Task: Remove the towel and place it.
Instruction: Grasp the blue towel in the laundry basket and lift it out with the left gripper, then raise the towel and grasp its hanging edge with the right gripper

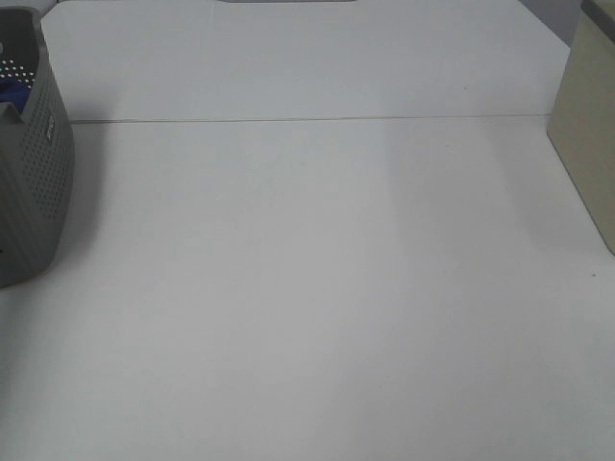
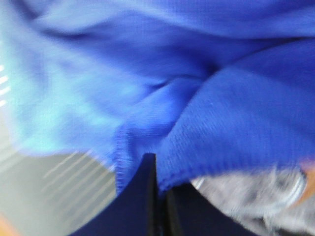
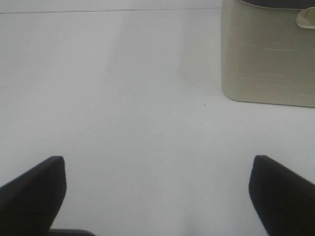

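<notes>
Left pincer [image 2: 156, 164] of mine is clamped tight on the towel [image 2: 221, 123]. Its stitched hem is caught right at my fingertips, and blue folds fill that wrist view. From high up, only a scrap of blue shows inside the grey basket [image 1: 38, 192] at the left edge of the table [image 1: 307, 288]. My right pincer [image 3: 157, 162] hangs spread wide above the table, holding nothing, near the beige bin [image 3: 268, 54] at the right edge.

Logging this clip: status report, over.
Left gripper shut on towel, in grey basket. Right gripper open over table. Beige bin far right, nothing blocking.
</notes>
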